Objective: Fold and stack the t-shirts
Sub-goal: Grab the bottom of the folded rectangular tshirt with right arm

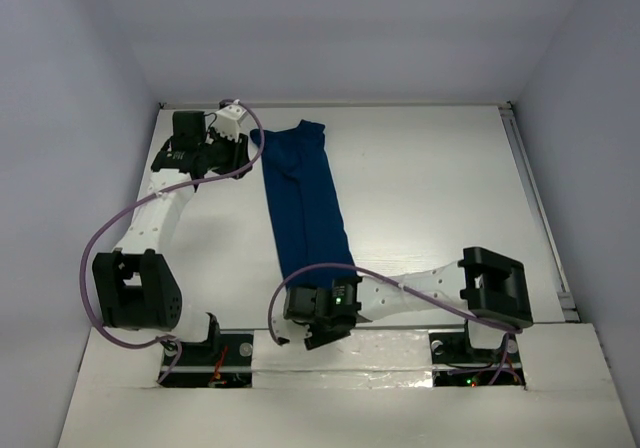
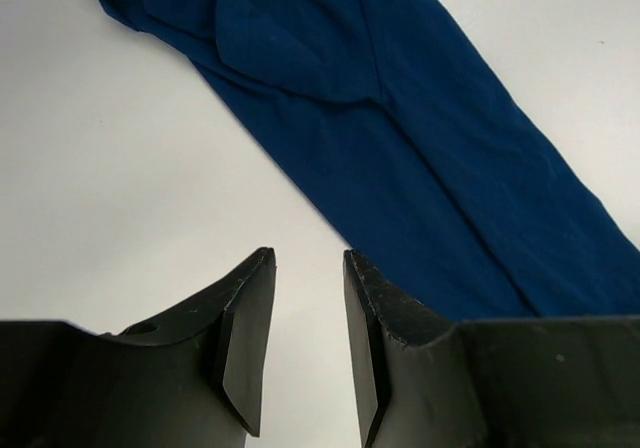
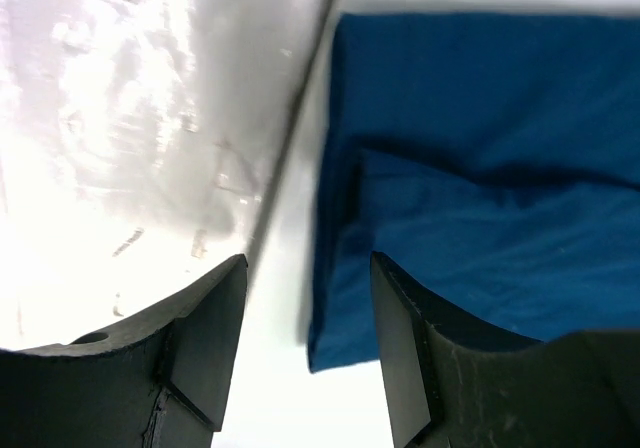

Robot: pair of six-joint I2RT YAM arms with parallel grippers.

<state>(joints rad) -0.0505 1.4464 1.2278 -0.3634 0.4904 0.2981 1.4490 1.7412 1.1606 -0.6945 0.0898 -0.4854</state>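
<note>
Lying lengthwise on the white table (image 1: 430, 188), the navy t-shirt (image 1: 305, 203) is folded into a long narrow strip. The right gripper (image 3: 308, 348) hangs wide and empty at its near corner. The left gripper (image 2: 308, 338), narrowly parted and empty, is over bare table beside its far end.

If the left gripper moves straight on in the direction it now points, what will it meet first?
The left gripper would probably touch the t-shirt first; depth is unclear.
</note>
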